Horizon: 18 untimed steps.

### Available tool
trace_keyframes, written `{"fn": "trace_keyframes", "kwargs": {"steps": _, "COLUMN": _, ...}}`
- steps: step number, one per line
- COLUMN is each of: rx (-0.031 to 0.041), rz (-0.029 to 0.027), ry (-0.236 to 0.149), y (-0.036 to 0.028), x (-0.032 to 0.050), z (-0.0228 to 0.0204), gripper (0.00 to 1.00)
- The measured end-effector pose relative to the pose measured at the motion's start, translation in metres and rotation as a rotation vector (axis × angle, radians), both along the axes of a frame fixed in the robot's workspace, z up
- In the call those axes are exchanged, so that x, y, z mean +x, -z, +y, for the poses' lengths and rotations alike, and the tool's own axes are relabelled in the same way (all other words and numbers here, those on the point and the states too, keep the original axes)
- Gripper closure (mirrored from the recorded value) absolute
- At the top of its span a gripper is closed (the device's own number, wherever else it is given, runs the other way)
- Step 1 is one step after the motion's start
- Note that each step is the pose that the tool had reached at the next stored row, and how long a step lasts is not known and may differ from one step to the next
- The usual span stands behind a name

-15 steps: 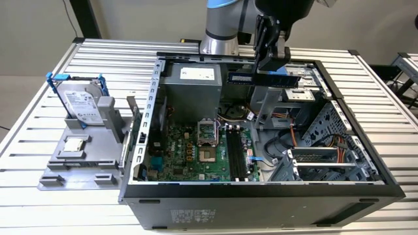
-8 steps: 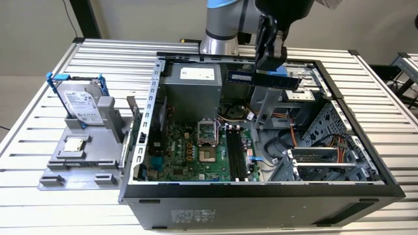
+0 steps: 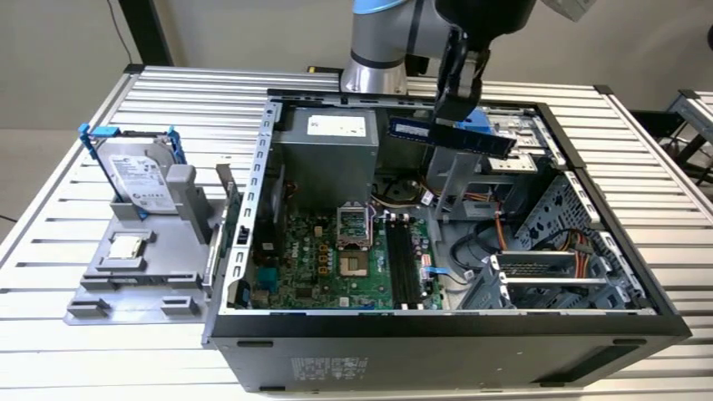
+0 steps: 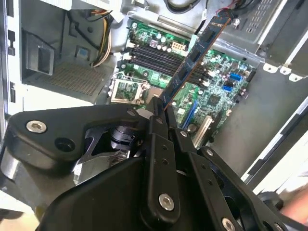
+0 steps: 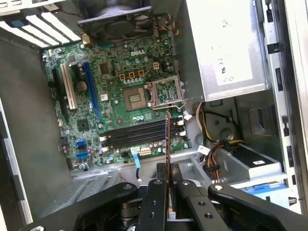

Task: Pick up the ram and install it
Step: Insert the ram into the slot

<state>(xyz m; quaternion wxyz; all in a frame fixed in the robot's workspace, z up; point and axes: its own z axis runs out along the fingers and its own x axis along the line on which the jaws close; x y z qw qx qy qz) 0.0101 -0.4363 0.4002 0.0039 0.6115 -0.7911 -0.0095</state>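
The ram [image 3: 452, 136] is a long, thin stick with a bluish face. It hangs level in the air over the back of the open computer case [image 3: 446, 322]. My gripper [image 3: 453, 117] comes down from above and is shut on it near its middle. In the second wrist view the ram [image 4: 195, 55] sticks out from my closed fingertips [image 4: 158, 111] over the green motherboard. In the first wrist view the ram [image 5: 168, 137] is edge-on, a thin line above the dark memory slots [image 5: 137, 134]. The slots [image 3: 403, 259] lie well below the stick, apart from it.
On the exterior view's left, a grey holder [image 3: 134, 288] carries a silver hard drive [image 3: 139, 175] in a blue-handled frame and a small square processor chip [image 3: 126, 246]. Inside the case are a grey power supply [image 3: 329, 150], cables [image 3: 490, 242] and drive cages [image 3: 557, 280].
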Motion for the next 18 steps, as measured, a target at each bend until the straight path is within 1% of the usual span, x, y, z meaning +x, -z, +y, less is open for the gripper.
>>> {"fn": "trace_keyframes", "kwargs": {"steps": 18, "rx": 0.0000, "rz": 0.0000, "ry": 0.290, "y": 0.0000, "x": 0.0000, "z": 0.0000, "gripper": 1.00}}
